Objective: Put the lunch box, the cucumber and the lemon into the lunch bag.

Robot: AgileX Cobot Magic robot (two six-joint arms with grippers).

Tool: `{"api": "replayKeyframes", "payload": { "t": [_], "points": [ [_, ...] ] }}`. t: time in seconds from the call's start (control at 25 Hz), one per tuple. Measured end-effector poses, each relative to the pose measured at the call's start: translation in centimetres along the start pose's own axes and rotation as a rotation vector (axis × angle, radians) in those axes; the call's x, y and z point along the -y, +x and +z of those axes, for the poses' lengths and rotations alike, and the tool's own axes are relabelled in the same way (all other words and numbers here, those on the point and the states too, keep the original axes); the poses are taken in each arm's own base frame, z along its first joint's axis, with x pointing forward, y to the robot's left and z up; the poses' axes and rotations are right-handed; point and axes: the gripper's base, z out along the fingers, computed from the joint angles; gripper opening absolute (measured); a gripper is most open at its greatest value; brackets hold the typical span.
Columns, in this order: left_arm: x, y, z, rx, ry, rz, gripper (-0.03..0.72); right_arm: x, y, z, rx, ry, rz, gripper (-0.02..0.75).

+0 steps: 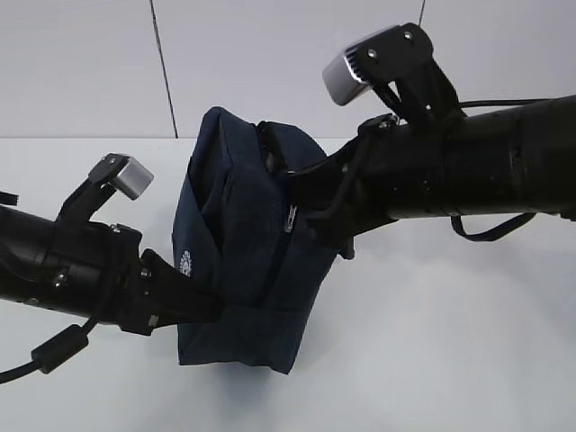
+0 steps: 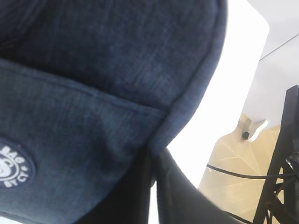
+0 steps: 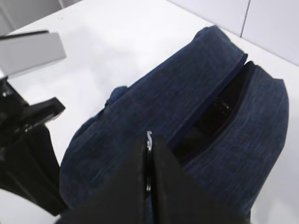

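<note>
The lunch bag (image 1: 243, 243) stood on the white bench (image 1: 432, 342), a boxy shape of dark navy woven fabric, tilted a little with its top leaning toward the back wall. A round white logo (image 1: 185, 262) sat low on its left face; in the left wrist view the same patch (image 2: 14, 169) showed curved lettering. A zipper track (image 1: 281, 236) ran over the top and down the near side. In the right wrist view the zipper was partly undone near the top, leaving a dark slit (image 3: 216, 112) with only shadow inside. The lunch box, cucumber and lemon appeared in no view.
</note>
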Motion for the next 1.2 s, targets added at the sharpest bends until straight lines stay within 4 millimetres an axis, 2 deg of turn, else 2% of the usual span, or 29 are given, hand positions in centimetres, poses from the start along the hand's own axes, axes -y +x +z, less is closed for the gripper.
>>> {"api": "replayKeyframes", "payload": {
  "t": [0.28,0.56,0.8,1.2],
  "points": [
    [0.0,0.0,0.0,-0.001,0.000,0.000,-0.007,0.5,-1.4,0.2,0.044,0.031,0.029,0.008],
    [0.0,0.0,0.0,-0.004,-0.002,0.001,-0.007,1.5,-2.0,2.9,0.036,0.010,0.059,0.008],
    [0.0,0.1,0.0,-0.008,-0.004,0.003,-0.007,2.0,-2.6,4.2,0.046,0.003,0.076,0.008],
    [-0.1,0.1,0.0,-0.018,-0.007,0.012,-0.007,3.0,-2.5,4.3,0.055,0.022,0.127,0.008]
  ]
}}
